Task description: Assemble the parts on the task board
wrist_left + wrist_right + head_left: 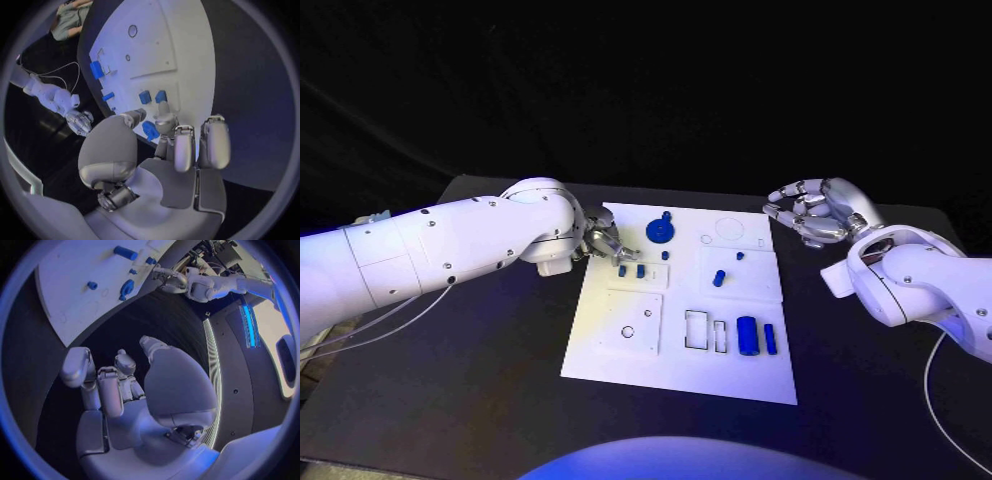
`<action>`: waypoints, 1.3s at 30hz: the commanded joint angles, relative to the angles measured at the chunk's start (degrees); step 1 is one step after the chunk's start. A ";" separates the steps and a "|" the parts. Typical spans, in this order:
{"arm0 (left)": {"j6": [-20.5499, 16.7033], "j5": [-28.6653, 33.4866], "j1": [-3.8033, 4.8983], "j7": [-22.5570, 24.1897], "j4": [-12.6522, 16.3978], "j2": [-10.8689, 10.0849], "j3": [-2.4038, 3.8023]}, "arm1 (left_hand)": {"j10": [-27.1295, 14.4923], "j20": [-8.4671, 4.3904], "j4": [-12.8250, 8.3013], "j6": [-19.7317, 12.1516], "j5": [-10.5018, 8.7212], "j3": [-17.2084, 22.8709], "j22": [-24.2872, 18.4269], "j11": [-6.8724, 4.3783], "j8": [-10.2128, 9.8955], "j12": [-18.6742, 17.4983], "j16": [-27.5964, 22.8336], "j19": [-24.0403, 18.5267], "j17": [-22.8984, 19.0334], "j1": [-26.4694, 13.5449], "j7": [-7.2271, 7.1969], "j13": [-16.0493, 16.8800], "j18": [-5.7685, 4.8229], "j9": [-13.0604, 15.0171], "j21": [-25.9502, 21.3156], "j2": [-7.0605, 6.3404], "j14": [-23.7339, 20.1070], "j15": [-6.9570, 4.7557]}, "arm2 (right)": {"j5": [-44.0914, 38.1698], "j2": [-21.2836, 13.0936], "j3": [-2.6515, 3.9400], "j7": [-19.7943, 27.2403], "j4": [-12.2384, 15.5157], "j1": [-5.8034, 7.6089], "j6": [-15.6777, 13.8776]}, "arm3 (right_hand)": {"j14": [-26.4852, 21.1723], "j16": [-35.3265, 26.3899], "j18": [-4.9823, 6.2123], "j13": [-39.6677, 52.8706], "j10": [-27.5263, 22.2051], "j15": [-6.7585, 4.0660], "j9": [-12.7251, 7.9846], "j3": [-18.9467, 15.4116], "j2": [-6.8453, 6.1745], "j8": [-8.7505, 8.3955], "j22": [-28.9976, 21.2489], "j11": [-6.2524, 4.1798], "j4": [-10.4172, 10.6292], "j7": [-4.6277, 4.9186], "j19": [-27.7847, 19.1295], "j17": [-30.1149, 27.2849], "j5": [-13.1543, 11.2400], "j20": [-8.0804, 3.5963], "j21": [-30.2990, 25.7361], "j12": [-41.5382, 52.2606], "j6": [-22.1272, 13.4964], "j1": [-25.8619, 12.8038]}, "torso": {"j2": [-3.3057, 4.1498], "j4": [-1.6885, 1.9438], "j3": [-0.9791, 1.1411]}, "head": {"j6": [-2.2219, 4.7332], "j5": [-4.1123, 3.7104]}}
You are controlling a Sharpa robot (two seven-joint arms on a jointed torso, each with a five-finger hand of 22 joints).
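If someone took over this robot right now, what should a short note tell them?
Left robot hand: at the board's left edge, fingertips above two small blue parts, holding nothing.
Right robot hand: off the board's right side, above the table, fingers curled, holding nothing.
Board: a round blue part near its far edge, two small ones beside the left hand, two long ones near the right side.
Done: cannot tell. Left: two slots beside the long parts look empty.

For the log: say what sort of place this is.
Likely a robotics lab or demo bench: a white task board with blue parts on a black table, with dark drapes behind.
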 commanded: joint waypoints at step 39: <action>-20.42 -24.49 -2.98 31.65 -5.17 7.40 -1.97 | -29.52 6.66 -9.25 -9.56 0.16 3.41 -35.44 8.83 -17.16 -34.17 -24.42 -25.77 -35.59 26.84 8.20 -37.47 6.59 -14.66 -24.66 -5.02 -20.00 7.48 | 0.16 0.53 0.01 0.82 -0.37 -0.31 0.12 | 2.94 -0.27 0.72 -0.06 0.25 -0.39 -0.11 0.01 -0.03 0.28 -0.10 -0.27 0.19 -0.08 -0.36 3.64 0.39 0.07 -0.48 0.31 0.28 -0.55 | 0.06 -0.08 0.01 | 0.65 -1.01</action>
